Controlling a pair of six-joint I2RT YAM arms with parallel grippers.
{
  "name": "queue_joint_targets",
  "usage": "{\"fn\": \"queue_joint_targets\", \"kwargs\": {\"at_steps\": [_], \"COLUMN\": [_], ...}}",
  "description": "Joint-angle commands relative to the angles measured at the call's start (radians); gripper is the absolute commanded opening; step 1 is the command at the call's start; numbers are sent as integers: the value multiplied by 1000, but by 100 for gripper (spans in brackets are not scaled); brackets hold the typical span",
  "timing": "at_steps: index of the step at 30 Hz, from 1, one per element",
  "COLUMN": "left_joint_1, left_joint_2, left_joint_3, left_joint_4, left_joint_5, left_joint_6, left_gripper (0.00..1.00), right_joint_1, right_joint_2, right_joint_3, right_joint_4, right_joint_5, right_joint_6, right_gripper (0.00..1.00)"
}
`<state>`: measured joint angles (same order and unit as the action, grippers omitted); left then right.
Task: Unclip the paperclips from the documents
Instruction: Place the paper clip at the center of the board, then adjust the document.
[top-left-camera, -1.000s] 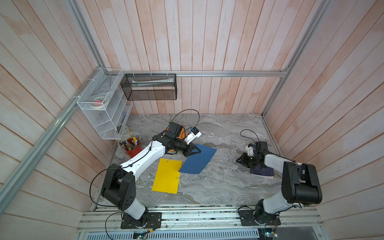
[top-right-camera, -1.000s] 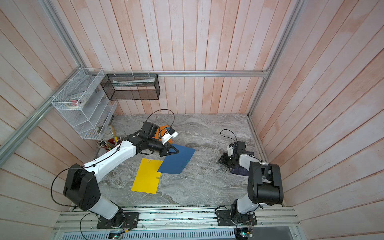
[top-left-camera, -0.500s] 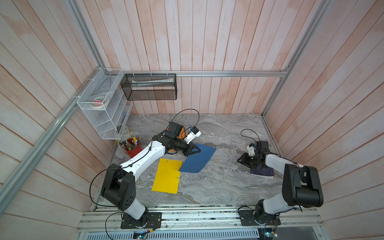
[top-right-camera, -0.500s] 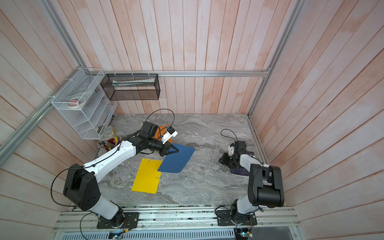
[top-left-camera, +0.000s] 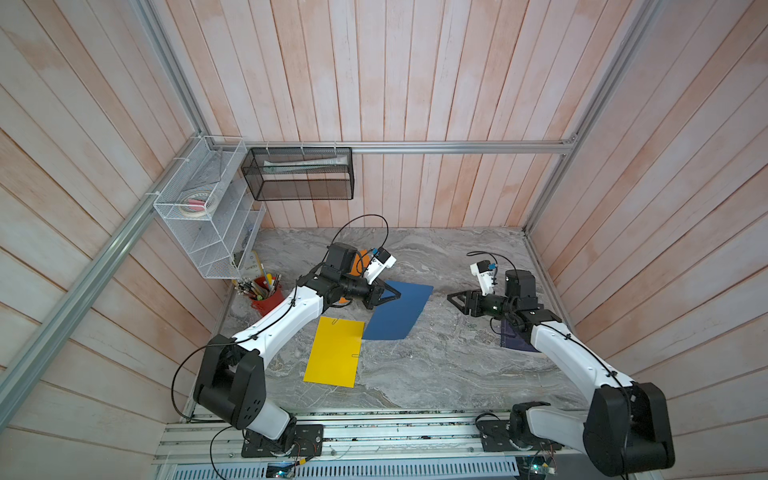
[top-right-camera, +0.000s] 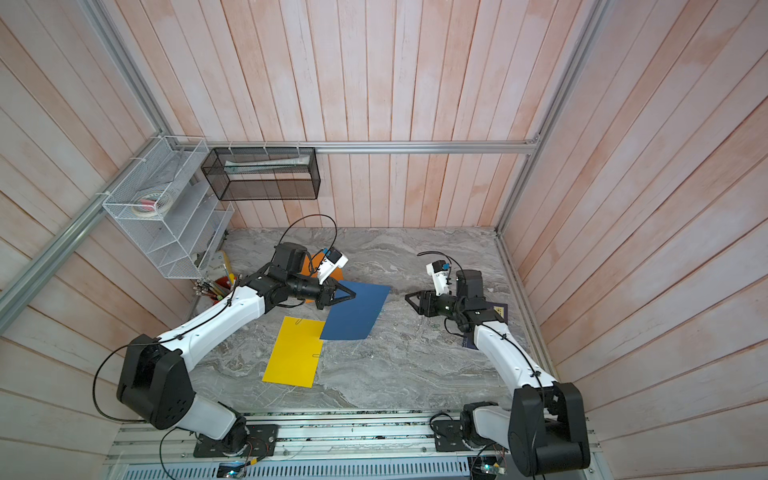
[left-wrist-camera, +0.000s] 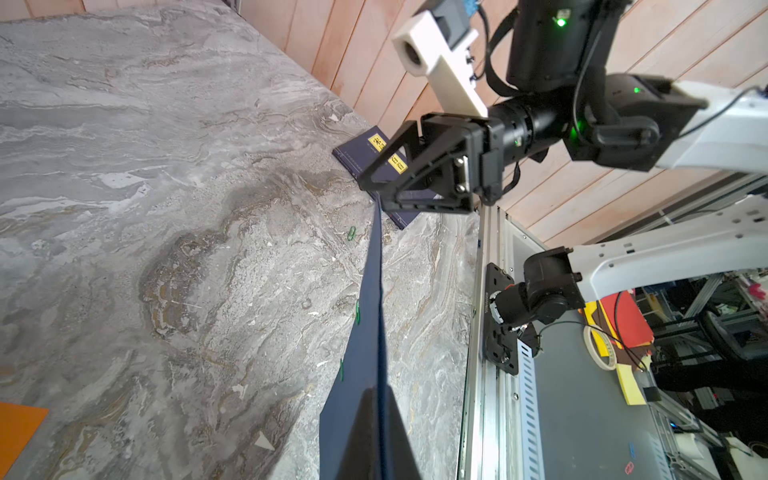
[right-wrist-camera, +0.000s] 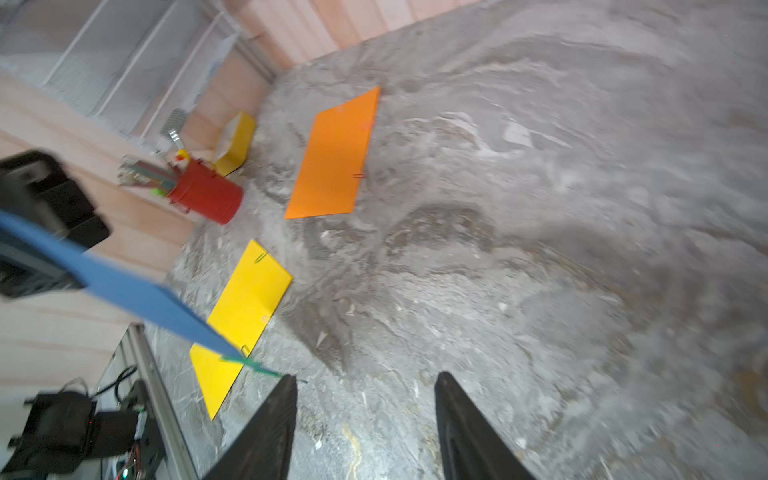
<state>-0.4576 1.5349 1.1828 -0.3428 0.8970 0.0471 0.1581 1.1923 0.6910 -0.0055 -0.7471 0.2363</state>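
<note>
Right arm (top-left-camera: 573, 353): shifted off the spot by the navy book (top-left-camera: 515, 340) toward mid-table within the last second; apart from every sheet.
Meaning for the task: probably one clip just let go, with the next pull on the blue sheet coming up; well short of finished, judging by the clips left on all three sheets.
Table (top-left-camera: 436, 374): grey marble, carrying all three documents.
Blue document (top-left-camera: 399, 309): raised by one corner, slanting down toward the right gripper; lapping over the yellow sheet's corner in both top views.
Yellow document (top-left-camera: 334, 353): flat, toward the front.
Orange document (right-wrist-camera: 334, 158): flat at the back, mostly hidden under the left arm (top-left-camera: 286, 320) from above.
Left gripper (top-left-camera: 392, 294): clenched on the blue document's corner, holding it up.
Right gripper (right-wrist-camera: 365, 376): widened over the last second, now spread apart, empty and touching nothing; just short of the blue document's low corner.
Loose paperclip (left-wrist-camera: 351, 234): green, lying on the marble near the navy book, off any sheet.
Blue-sheet paperclips (left-wrist-camera: 357, 311): green, along one edge, plus one at the low corner facing the right gripper.
Yellow-sheet paperclips (top-left-camera: 355, 355): one on a long edge, one on the far short edge.
Orange-sheet paperclip (right-wrist-camera: 359, 176): on a long edge.
</note>
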Motion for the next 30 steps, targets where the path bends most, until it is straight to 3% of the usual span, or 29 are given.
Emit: {"fn": "queue_joint_targets", "kwargs": {"at_steps": [1,9,20,26,30], "left_joint_1": [4,6,3,3,2], "left_joint_2": [-26,-5,18,23,25], "left_joint_3": [-2,53,89,89,92], "left_joint_4": [65,11,1,7,4], "left_joint_5": [58,115,168,169,169], "left_joint_6": [-18,8,1,-1,0], "left_gripper": [0,0,0,0,0], "right_joint_1": [26,63,121,133,135], "right_joint_2": [-23,46,155,189,199], "right_joint_3": [-45,-27,33,47,45], "right_joint_4": [186,322,524,596,640], "right_joint_5": [-172,-310,-447,-491,-507], "right_joint_6": [-5,-49,38,107,145], "right_gripper": [61,64,61,48,29]}}
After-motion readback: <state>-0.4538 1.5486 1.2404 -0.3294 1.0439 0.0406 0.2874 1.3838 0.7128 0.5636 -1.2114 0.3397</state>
